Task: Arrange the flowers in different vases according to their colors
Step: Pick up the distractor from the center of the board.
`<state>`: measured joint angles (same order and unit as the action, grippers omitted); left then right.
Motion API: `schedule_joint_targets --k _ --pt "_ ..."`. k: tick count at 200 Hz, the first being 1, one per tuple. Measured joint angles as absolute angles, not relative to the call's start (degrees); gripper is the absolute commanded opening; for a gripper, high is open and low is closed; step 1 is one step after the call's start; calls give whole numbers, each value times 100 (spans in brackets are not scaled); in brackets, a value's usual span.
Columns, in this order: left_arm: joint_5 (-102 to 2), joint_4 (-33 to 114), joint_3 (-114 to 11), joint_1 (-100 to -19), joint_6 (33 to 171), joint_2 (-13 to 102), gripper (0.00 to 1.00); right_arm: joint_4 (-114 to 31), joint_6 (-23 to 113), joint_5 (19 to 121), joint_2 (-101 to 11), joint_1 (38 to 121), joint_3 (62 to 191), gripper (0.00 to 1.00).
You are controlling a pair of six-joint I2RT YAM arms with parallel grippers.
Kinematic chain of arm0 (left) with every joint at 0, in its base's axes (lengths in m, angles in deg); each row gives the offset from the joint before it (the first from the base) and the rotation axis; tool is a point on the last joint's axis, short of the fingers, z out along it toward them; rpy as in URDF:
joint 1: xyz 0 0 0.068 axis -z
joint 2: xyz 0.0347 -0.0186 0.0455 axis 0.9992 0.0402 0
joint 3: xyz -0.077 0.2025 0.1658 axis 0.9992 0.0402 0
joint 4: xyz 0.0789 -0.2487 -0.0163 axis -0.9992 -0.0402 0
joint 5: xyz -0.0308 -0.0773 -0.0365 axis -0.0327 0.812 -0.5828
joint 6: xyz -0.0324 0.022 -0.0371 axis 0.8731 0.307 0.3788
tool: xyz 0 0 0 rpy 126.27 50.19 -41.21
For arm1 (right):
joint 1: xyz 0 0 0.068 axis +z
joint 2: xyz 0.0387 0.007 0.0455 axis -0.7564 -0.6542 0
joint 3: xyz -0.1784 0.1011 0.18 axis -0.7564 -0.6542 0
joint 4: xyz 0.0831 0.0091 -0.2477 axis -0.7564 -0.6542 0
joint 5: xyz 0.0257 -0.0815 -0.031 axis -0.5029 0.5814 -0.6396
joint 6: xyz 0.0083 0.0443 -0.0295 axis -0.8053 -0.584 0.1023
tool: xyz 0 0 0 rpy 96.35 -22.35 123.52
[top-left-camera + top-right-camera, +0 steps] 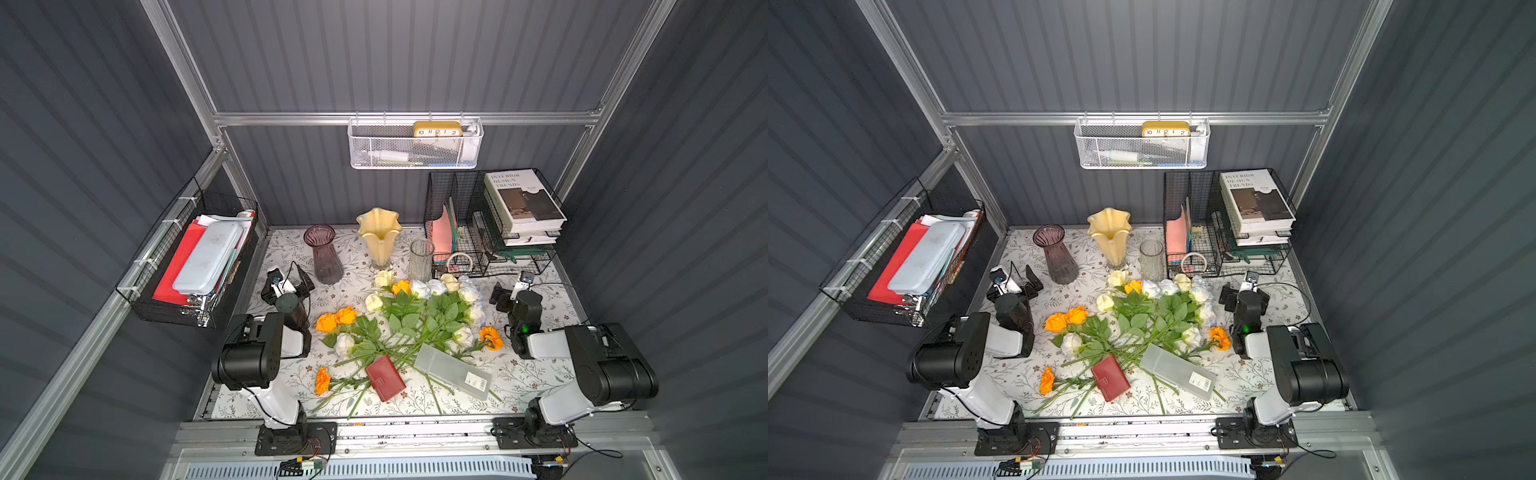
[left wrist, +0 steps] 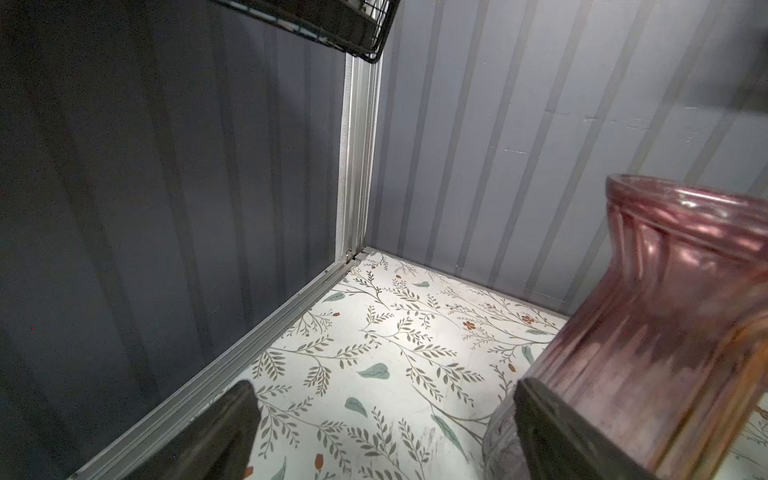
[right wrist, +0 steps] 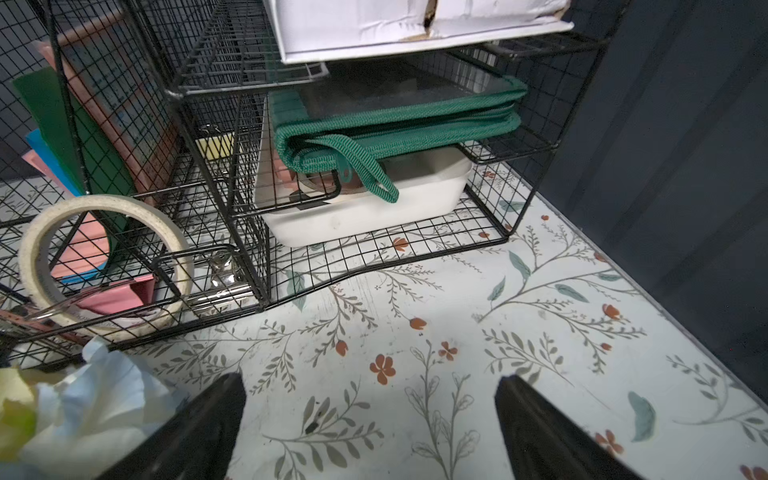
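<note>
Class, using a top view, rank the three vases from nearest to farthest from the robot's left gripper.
1. Purple vase: just beside the open left gripper, on the robot's left.
2. Yellow vase: middle of the row, at the back.
3. Clear glass vase: far end of the row, toward the robot's right.

Dark grey ribbed wall panels [image 1: 395, 54] on three sides; silver aluminium frame rails [image 1: 291, 118] at corners and across back; white leaf-and-flower printed tablecloth [image 1: 536, 374] over tabletop, brightly lit; white mesh basket [image 1: 415, 156] hung on back rail; black wire basket [image 1: 166, 309] on left rail; black wire desk organiser [image 1: 457, 191] in back right corner.
</note>
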<state>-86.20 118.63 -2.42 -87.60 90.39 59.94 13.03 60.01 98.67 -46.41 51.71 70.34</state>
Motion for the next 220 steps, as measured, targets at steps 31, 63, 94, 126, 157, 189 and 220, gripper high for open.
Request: schedule_joint_targets --k 31,63,94,126,157,189,220 --pt "-8620 11861 -242 -8769 9039 5994 99 1303 6001 9867 -4641 5171 7034 99" --pt "-8620 11861 -242 -8769 9039 5994 99 1303 6001 9867 -4641 5171 7034 99" --pt "-8620 11861 -242 -8769 9039 5994 99 1303 6001 9865 -4641 5171 7034 99" --pt "-8618 11839 -242 -8769 9037 5952 99 1113 6003 9900 -4503 5171 7040 99" --pt "-9027 10423 -835 -8642 9041 5106 99 -699 5882 10151 -3403 5281 7733 96" --pt "-9490 8491 -2054 -7851 9463 3825 97 -2220 5310 10396 -2315 5901 8673 89" --pt "-8821 6561 -2789 -6672 10587 2949 97 -3991 4562 10463 -2166 7444 9484 88"
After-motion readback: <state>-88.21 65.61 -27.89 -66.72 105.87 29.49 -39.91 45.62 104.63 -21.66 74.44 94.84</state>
